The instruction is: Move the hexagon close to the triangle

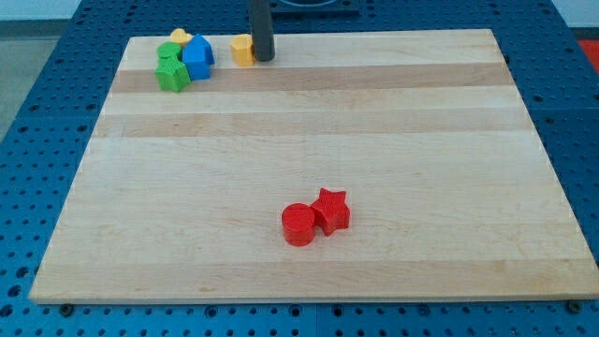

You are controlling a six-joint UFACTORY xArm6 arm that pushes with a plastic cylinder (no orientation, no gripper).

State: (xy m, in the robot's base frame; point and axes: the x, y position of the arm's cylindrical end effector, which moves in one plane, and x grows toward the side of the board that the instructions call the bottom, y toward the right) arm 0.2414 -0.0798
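A small yellow block (242,49), which looks like the hexagon, sits at the view's top edge of the wooden board (299,140). My tip (264,58) stands right against its right side. To the left is a tight cluster: a blue block (197,58) with a pointed top that may be the triangle, a green block (173,75) of unclear shape in front, another green piece (168,51) behind it, and a second yellow block (180,37) at the back. The yellow hexagon is a short gap to the right of the blue block.
A red cylinder (299,226) and a red star (331,209) touch each other in the lower middle of the board. The board lies on a blue perforated table (37,140). The dark rod comes down from the view's top.
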